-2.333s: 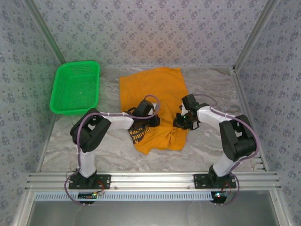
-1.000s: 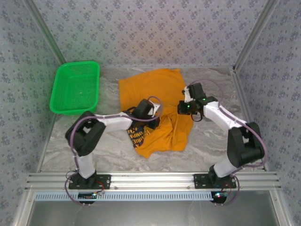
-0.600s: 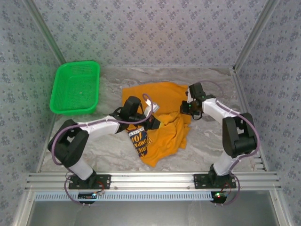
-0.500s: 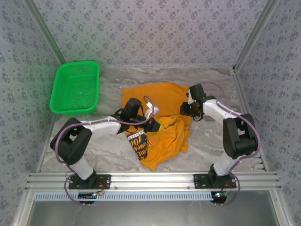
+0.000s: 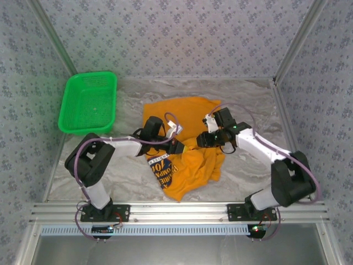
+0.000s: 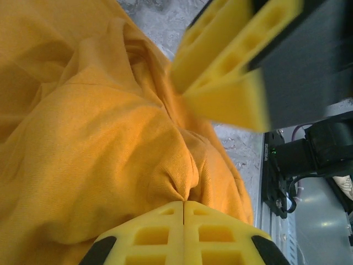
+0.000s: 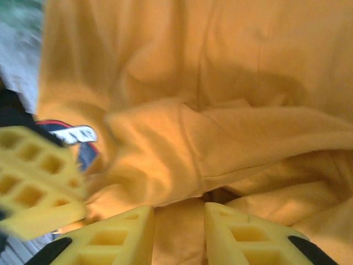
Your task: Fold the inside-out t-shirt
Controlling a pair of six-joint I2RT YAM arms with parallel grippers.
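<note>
The left gripper (image 6: 183, 204) is clamped shut. Its two yellow pads are pressed flat together, with a pinch of the orange-yellow short-sleeved cloth t-shirt (image 5: 190, 165) caught at their tips, and creases in the fabric run toward that point. Just to its right, with fingertips close to it but apart from it, the right gripper (image 7: 179, 216) is angled down onto the same garment. Its yellow ribbed fingers stand part way apart, and a raised fold of the cloth lies in the gap between them. Whether the pads actually press on that fold cannot be told. The t-shirt lies crumpled on the grey marbled table (image 5: 248, 171), under and around both grippers. A flatter part spreads away on their far side, and a bunched, wrinkled part lies toward the arm bases on their near side. The shirt's dark blue-black printed graphic (image 5: 162, 165) faces up on the near side of the left gripper, just below its fingertips. In the right wrist view the graphic sits to the left of the open fingers, beside the blurred pad of the other gripper. A green plastic mesh basket (image 5: 88, 102) stands on the table well apart from both grippers, off to the far left of the left one.
</note>
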